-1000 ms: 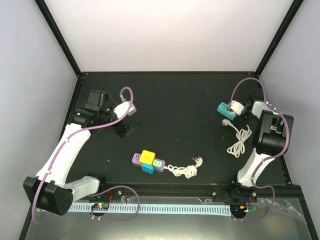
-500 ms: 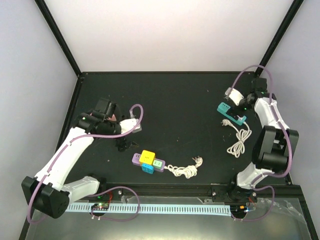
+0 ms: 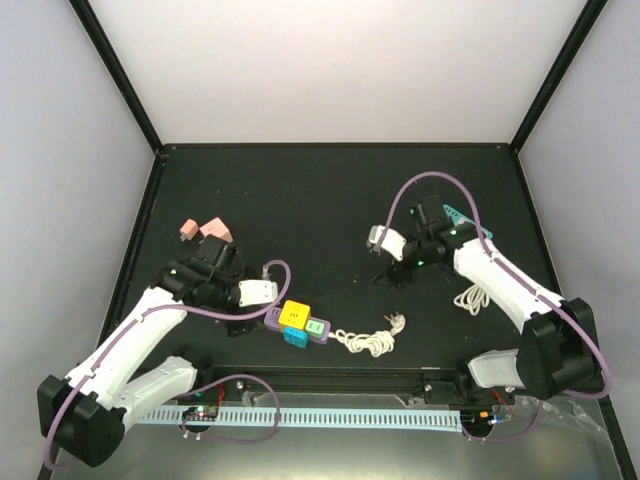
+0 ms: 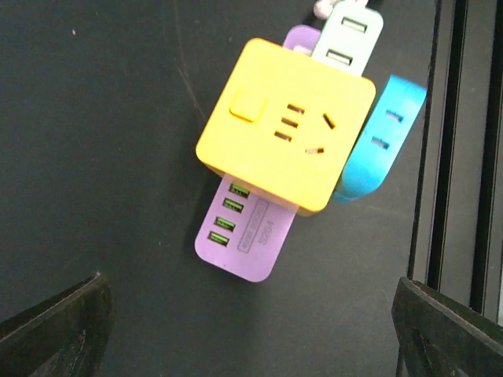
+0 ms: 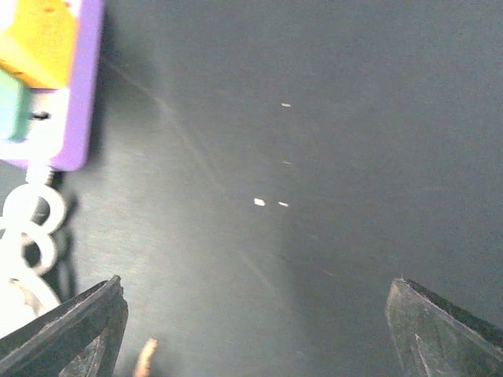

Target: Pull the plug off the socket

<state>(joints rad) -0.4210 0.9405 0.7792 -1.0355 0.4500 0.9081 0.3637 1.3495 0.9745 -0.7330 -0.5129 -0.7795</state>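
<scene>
**A:** Yellow plastic cube socket [image 3: 295, 313], purple, blue and mint blocks attached, sat by the near edge of the black table [image 3: 330, 200], white coiled cable [image 3: 368, 342] plugged in on its right.

**B:** Claws?

**A:** Both gaped wide, empty: left gripper [image 4: 251, 334] just left of it, right gripper [image 5: 251, 338] farther right.

Two robot arms [image 3: 130, 330] [image 3: 500, 275] are shown. One multicoloured socket block [image 3: 297, 323], two coiled white cords [image 3: 365, 342] [image 3: 472, 297], two pink blocks [image 3: 187, 229] [image 3: 215, 228] and one teal strip [image 3: 453, 212] are counted.
</scene>
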